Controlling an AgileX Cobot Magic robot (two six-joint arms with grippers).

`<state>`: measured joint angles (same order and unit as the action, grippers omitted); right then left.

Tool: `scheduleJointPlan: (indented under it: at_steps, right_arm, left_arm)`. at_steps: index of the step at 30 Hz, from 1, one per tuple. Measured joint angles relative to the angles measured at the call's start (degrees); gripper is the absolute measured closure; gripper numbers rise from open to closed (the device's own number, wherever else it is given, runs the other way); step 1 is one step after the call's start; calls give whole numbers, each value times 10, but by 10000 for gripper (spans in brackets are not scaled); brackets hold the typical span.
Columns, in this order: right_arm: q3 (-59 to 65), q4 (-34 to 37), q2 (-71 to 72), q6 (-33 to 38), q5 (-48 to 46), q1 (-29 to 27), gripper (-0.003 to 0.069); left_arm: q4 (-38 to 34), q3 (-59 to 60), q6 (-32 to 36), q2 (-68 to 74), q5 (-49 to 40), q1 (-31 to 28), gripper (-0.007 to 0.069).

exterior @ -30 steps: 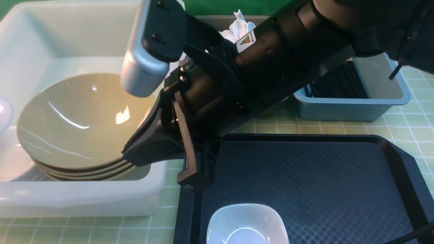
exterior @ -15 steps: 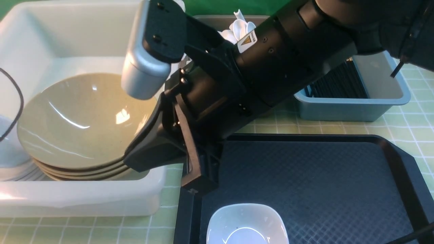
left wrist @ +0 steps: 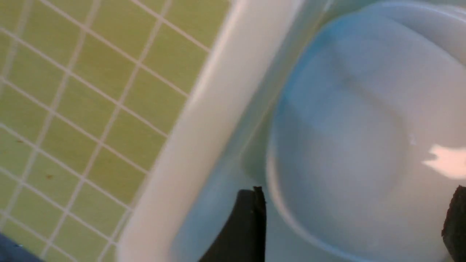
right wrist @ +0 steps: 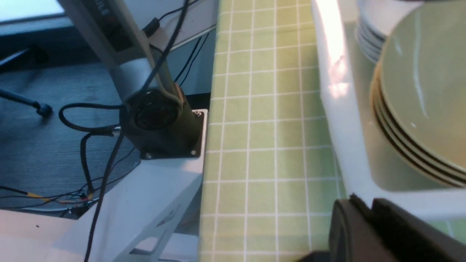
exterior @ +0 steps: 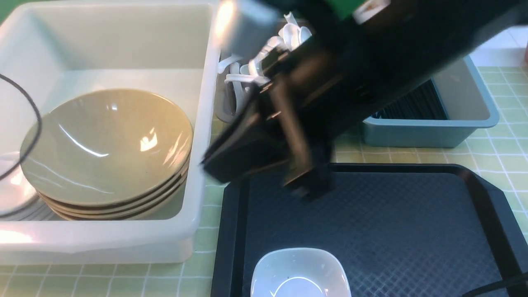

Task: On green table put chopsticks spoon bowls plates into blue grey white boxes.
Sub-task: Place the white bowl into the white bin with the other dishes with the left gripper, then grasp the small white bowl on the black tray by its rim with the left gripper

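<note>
The left gripper (left wrist: 356, 196) is released, its fingers wide apart above a white plate (left wrist: 349, 138) inside the white box (left wrist: 204, 120). The right gripper (right wrist: 369, 218) looks clenched and empty, near this box's corner over the green desk (right wrist: 262, 127). The tan bowls (exterior: 107, 144) lie stacked in the box. Another plate (exterior: 301, 274) rests on the black tray (exterior: 412, 231).

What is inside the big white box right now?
The white box holds a stack of tan bowls and, at its left, a stack of white plates cut off by the picture edge. Whatever lies beneath both stacks is covered.
</note>
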<state>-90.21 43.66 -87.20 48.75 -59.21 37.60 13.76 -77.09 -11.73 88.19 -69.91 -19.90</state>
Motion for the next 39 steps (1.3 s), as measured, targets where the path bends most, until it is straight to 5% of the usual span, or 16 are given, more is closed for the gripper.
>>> scheduleJointPlan:
  at_steps: [5, 10, 15, 18, 22, 27, 31, 39]
  right_arm:
    - [11, -5, 60, -12, -20, -45, 569]
    - [65, -37, 146, -22, -23, -75, 559]
    - [181, -56, 250, -30, -27, -79, 550]
    - [245, -60, 293, -40, -24, -79, 549]
    - [299, -62, 338, -41, -15, -79, 549]
    - [307, -63, 366, -42, -9, -79, 543]
    - [307, -62, 378, -42, -11, -79, 538]
    - [308, -60, 380, -38, -19, -79, 531]
  left_arm:
    - [25, -9, -16, -80, -7, 0, -38]
    - [-111, -13, 63, -163, -15, 40, -31]
    - [-322, -13, 241, -190, -17, 195, 36]
    - [-374, -7, 298, -167, -17, 297, 79]
    - [-369, -3, 395, -83, -15, 442, 127]
    - [-352, -2, 562, 26, -8, 554, 163]
    - [-330, -2, 715, 105, 1, 598, 178]
    - [-300, -2, 773, 181, 87, 606, 178]
